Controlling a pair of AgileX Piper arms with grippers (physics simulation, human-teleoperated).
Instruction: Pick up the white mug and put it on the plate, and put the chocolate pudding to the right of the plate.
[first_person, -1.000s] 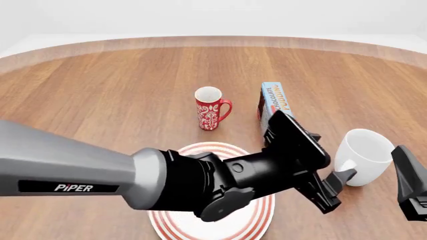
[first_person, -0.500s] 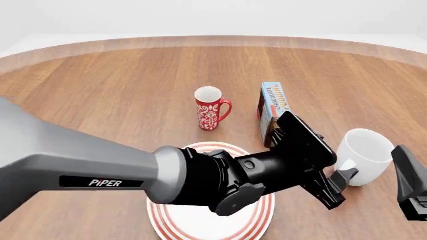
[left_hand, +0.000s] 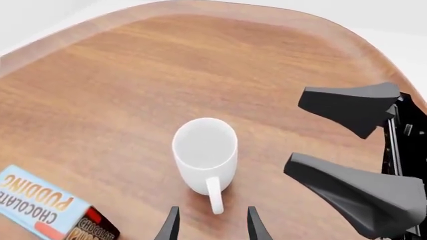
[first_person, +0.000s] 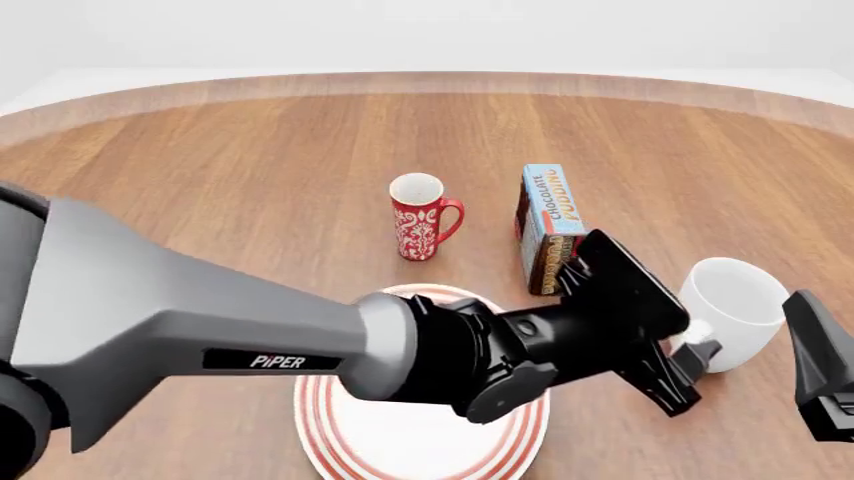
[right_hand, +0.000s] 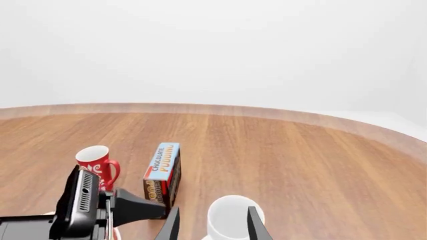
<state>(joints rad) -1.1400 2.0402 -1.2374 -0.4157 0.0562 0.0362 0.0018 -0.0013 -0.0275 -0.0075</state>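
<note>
1. On the wood table (first_person: 240, 170): white mug (first_person: 731, 312) sits right of plate (first_person: 334, 440), pudding carton (first_person: 547, 225) just behind, red mug (first_person: 420, 217) farther left.
2. Left gripper (first_person: 687, 370) spread open by the mug handle, empty; right gripper (right_hand: 211, 227) open, empty.
3. Backdrop plain white.

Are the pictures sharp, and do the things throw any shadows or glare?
Front view: sharp and evenly lit, only a faint shadow under the white mug. Left wrist view: crisp, with a soft sheen on the table. Right wrist view: clear, no glare, plain white backdrop.

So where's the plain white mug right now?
In the front view the white mug stands upright on the table's right side, right of the chocolate pudding and the plate, with the left gripper at its handle.
</note>
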